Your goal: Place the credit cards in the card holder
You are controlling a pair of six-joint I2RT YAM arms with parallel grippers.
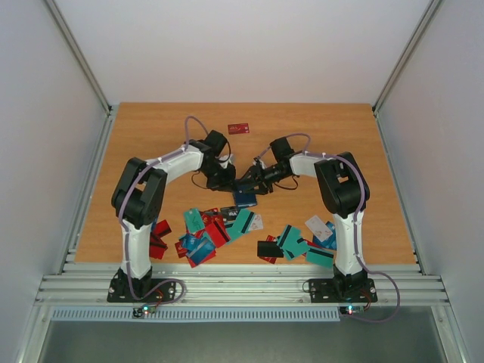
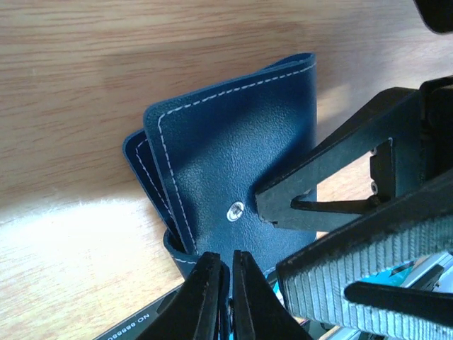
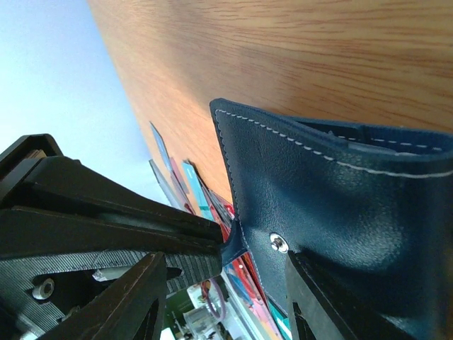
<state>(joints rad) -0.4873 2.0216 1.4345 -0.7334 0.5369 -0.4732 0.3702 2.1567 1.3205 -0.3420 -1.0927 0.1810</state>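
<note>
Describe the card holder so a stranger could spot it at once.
On the wooden table, look just beyond the scattered credit cards. The card holder is there, pinched by the left gripper: dark navy, folding, white-stitched, with a metal snap, unlike the flat cards.

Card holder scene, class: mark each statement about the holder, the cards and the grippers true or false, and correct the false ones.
1. The left gripper pinches the card holder at its edge. True.
2. The card holder is red. False: it is dark blue with pale stitching.
3. One red card lies alone at the far side of the table. True.
4. The right gripper is shut tight. False: its jaws stand apart, one finger against the holder's face.
5. The credit cards sit inside the holder. False: they lie spread near the arm bases.
</note>
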